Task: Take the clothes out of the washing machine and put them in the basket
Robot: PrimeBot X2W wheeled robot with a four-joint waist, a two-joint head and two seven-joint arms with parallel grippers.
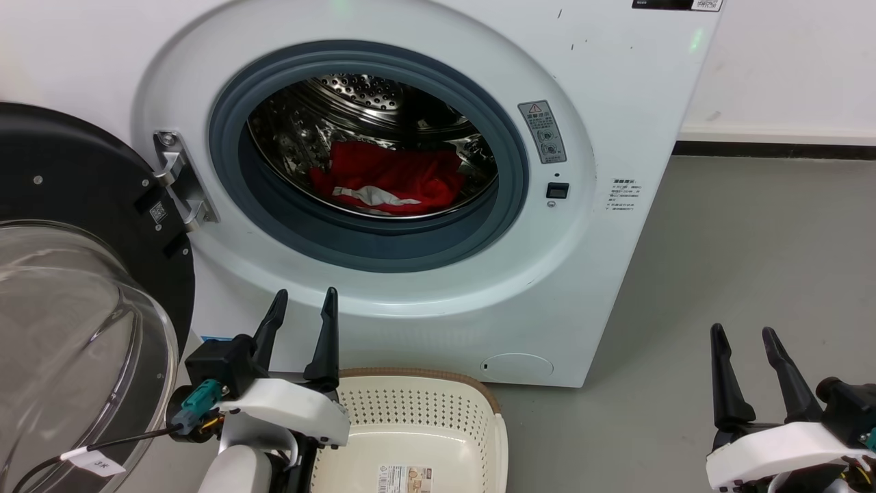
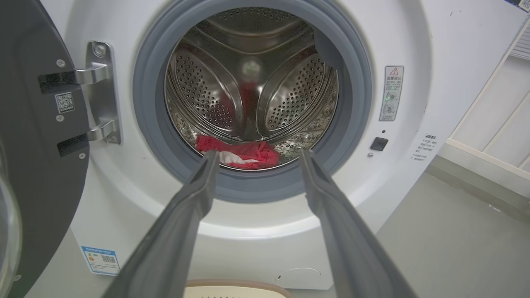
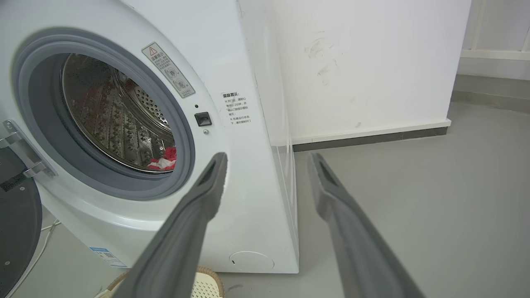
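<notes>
Red garment (image 1: 404, 174), white-trimmed: soft, light, limp; lies low in the drum (image 1: 369, 92) of the washing machine (image 1: 602, 274), beyond the spread, empty jaws of the left gripper (image 1: 306, 293); right gripper (image 1: 742, 329) likewise spread. Best pinched at a raised fold.

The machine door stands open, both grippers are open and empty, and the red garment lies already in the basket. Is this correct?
Not quite: the red garment lies in the drum of the washing machine, not in the basket, as the head view shows. The rest is right.
</notes>
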